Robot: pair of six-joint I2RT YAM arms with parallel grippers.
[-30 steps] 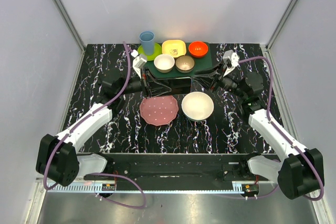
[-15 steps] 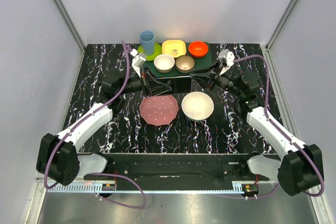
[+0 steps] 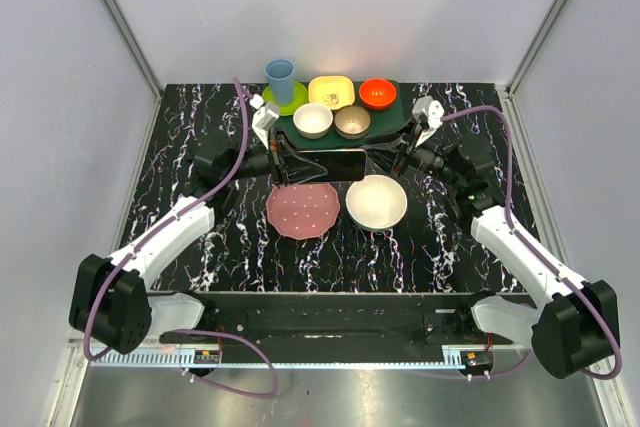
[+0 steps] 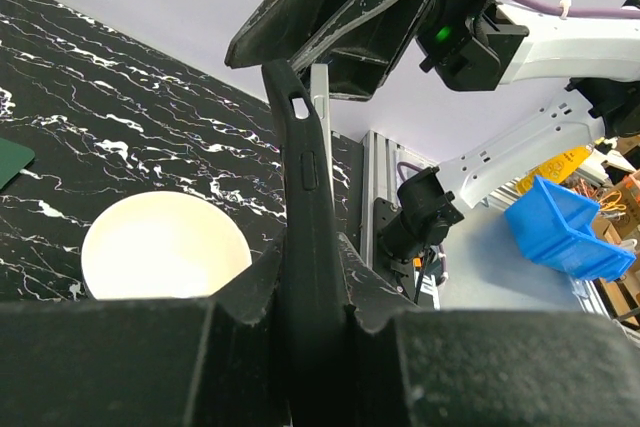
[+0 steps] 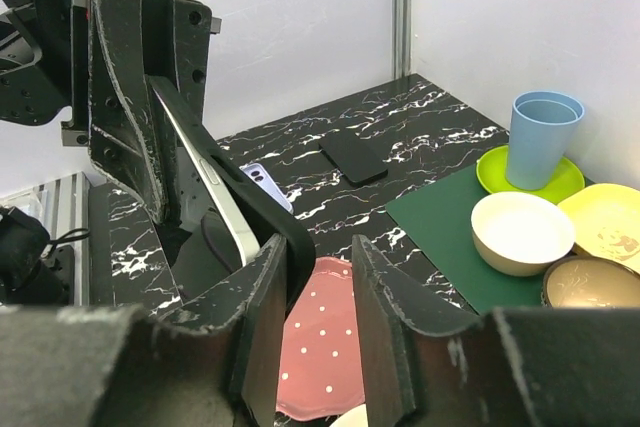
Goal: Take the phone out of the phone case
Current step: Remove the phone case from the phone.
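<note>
My left gripper holds one phone above the table. The phone (image 3: 335,163) has a dark screen and, in the right wrist view, a pale silver edge (image 5: 212,187). The phone case (image 4: 305,197) around it looks black; its rim (image 5: 272,219) curls off the silver edge. My left gripper (image 3: 287,162) (image 4: 310,247) is shut on the left end. My right gripper (image 3: 393,159) (image 5: 320,257) is open, with the case's rim in the gap against its left finger. A lavender patch (image 5: 262,182) with two lenses shows beyond the rim.
A pink dotted plate (image 3: 302,210) and a white bowl (image 3: 376,201) lie under the phone. Behind is a green mat (image 3: 388,119) with bowls, a yellow dish (image 3: 331,92), a red bowl (image 3: 378,93) and a blue cup (image 3: 280,77). A flat black slab (image 5: 352,157) lies on the table.
My right gripper is still at the phone's right end. The phone has hardly moved, and its screen is still dark. The left gripper has kept its hold.
</note>
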